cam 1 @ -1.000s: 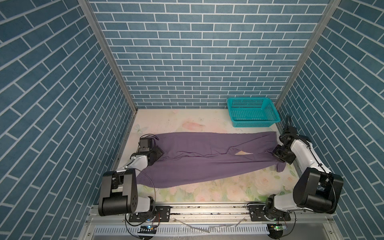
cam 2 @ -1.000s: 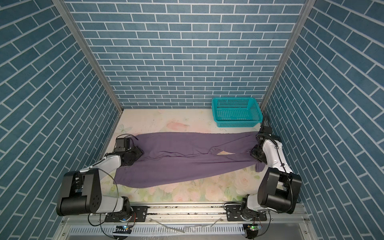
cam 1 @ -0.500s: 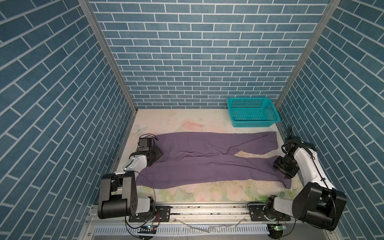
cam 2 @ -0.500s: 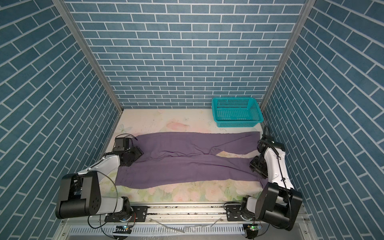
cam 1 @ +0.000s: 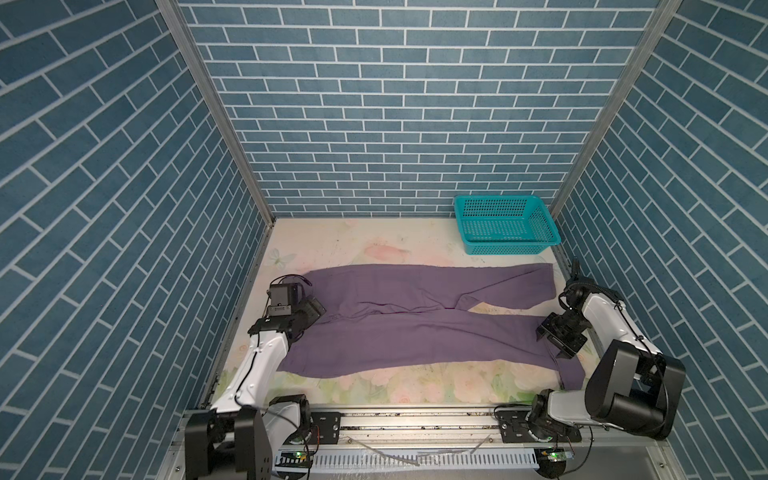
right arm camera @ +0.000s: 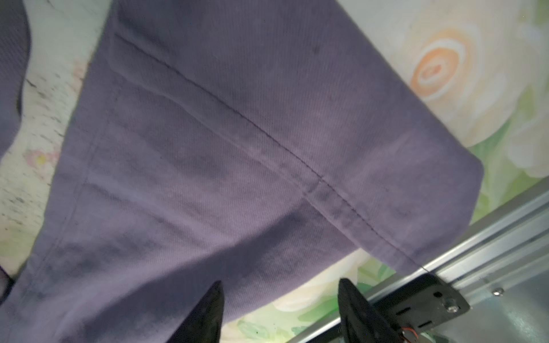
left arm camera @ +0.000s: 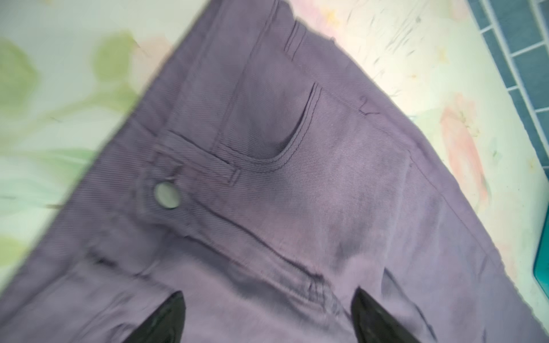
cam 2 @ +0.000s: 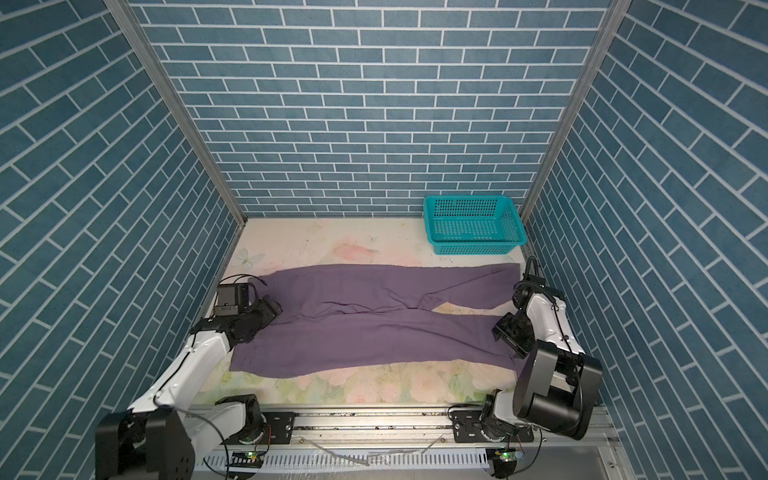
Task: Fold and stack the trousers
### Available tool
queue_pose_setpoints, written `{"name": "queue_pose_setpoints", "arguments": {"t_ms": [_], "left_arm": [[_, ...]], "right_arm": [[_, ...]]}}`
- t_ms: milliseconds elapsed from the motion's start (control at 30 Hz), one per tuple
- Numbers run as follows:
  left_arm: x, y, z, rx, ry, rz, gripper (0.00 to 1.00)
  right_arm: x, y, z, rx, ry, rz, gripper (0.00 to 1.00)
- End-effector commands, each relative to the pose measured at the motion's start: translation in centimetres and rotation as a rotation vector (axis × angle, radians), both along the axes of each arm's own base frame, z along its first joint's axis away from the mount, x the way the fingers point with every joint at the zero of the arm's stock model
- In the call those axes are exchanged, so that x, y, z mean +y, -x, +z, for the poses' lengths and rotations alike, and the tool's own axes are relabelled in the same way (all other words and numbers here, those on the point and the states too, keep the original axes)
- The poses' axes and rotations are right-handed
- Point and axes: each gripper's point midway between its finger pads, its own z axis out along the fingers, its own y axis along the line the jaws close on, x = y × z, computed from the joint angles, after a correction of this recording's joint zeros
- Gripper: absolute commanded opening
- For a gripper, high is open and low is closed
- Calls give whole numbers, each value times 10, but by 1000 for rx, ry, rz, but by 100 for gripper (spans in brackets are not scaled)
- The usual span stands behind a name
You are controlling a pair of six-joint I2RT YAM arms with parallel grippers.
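Left gripper: over the waistband end of the garment, jaws spread wide with nothing pinched between them; wrist view the same.
Waistband: flat on the floral table cover, metal button and curved front pocket facing up.
Trousers: dusty purple, spread full length across the table from the left arm to the right arm, mostly flat, with a few creases near the crotch.
Far leg: angled toward the back right, its end just short of the basket.
Near leg: runs to the front right, its end reaching the table's front edge beside the right arm's base.
Basket: teal mesh, back right corner, nothing in it.
Right gripper: above the end of the near leg, jaws apart, gripping nothing.
Done so far: garment laid out and smoothed — judging by how it lies.
Left to do: every fold. Probably leg over leg first, then end to end, then setting it down as the stack; no fold visible yet.
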Motion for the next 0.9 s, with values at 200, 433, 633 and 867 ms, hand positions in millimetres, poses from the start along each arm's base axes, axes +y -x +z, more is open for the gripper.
{"name": "queue_pose_setpoints", "arguments": {"t_ms": [200, 433, 633, 867], "left_arm": [[15, 88, -27, 266, -67, 103, 94], [16, 109, -52, 440, -82, 129, 99], [16, 100, -76, 455, -78, 135, 84], [25, 88, -95, 519, -76, 121, 18]], "right_arm": [[-10, -41, -9, -175, 53, 17, 50], [-8, -57, -7, -287, 47, 3, 49], [-5, -59, -2, -301, 32, 49, 50], [3, -67, -2, -325, -24, 30, 50]]}}
